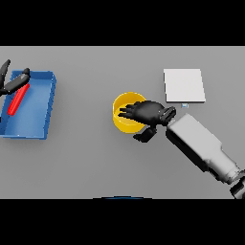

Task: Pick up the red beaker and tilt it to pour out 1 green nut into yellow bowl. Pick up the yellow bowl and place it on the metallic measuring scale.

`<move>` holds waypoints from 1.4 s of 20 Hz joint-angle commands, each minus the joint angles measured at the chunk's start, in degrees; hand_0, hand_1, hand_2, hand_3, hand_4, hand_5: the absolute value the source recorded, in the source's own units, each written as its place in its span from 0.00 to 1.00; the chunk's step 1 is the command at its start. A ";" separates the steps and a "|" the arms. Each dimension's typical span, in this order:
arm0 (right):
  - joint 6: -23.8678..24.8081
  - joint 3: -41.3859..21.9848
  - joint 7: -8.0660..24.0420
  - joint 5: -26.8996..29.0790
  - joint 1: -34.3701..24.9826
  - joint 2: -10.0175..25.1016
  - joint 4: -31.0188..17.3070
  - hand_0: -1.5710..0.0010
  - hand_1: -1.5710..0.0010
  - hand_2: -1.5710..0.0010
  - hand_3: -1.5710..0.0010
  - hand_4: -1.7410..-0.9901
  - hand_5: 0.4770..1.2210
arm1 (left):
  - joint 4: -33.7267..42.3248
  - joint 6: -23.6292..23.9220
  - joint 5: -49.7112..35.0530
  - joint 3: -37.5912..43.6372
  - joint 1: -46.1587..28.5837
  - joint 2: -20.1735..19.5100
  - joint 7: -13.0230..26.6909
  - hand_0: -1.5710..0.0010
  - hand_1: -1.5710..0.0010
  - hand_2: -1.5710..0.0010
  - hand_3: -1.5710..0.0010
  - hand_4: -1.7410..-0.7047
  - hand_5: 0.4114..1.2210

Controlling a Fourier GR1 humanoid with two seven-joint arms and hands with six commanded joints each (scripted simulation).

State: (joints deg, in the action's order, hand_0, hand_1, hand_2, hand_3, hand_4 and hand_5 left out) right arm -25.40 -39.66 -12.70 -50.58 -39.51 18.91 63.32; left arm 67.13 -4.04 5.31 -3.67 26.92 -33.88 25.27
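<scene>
The round yellow bowl (125, 116) sits mid-worktop (95, 162), and the right hand (146, 113) is spread over its rim, fingers (128, 113) straight, thumb hanging at its five o'clock side. At the bowl's two o'clock lies the flat metallic measuring scale (184, 85), nearby but apart. At nine o'clock, the left hand (10, 81) is open above the slim red beaker (18, 99) in the blue rectangular tray (34, 115).
</scene>
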 commanded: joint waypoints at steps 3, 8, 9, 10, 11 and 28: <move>0.03 -0.40 1.14 -0.43 0.07 -0.62 -0.26 0.97 0.96 0.94 0.92 0.64 0.45 | -0.57 -0.38 0.14 -0.08 0.41 -0.17 -0.80 1.00 1.00 1.00 1.00 0.92 0.37; 0.15 -0.24 -1.49 0.29 -0.60 -0.35 -0.28 0.36 0.38 0.40 0.50 0.27 0.82 | -0.54 -1.23 -0.52 0.27 0.07 -0.59 -1.43 1.00 1.00 1.00 1.00 0.92 0.36; -0.51 -0.49 -1.74 0.22 -0.84 -0.10 0.02 0.29 0.30 0.32 0.44 0.22 0.85 | -0.06 -1.10 -0.53 0.13 0.16 -0.44 -0.73 1.00 1.00 1.00 1.00 0.92 0.37; -1.03 -0.38 -1.20 0.44 -1.11 -0.45 -0.15 0.23 0.24 0.28 0.38 0.17 0.88 | -0.14 -1.03 -0.35 0.01 0.17 -0.39 -1.05 1.00 1.00 1.00 1.00 0.92 0.37; -1.27 -0.19 -0.67 0.85 -0.97 -0.55 -0.16 0.19 0.19 0.24 0.35 0.14 0.91 | -0.73 -0.78 0.14 -0.09 0.70 -0.44 -0.76 1.00 1.00 1.00 1.00 0.92 0.37; -9.14 4.68 6.41 5.50 -0.71 7.60 13.42 0.00 0.00 0.06 0.24 0.00 1.00 | 0.35 -1.04 -1.13 0.57 0.13 -0.50 -0.94 1.00 1.00 1.00 1.00 0.91 0.36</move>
State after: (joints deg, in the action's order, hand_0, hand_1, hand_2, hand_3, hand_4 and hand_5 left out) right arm -34.57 -34.99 -6.41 -45.04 -40.22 26.53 76.73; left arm 67.48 -5.09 4.19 -3.10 27.04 -34.39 24.37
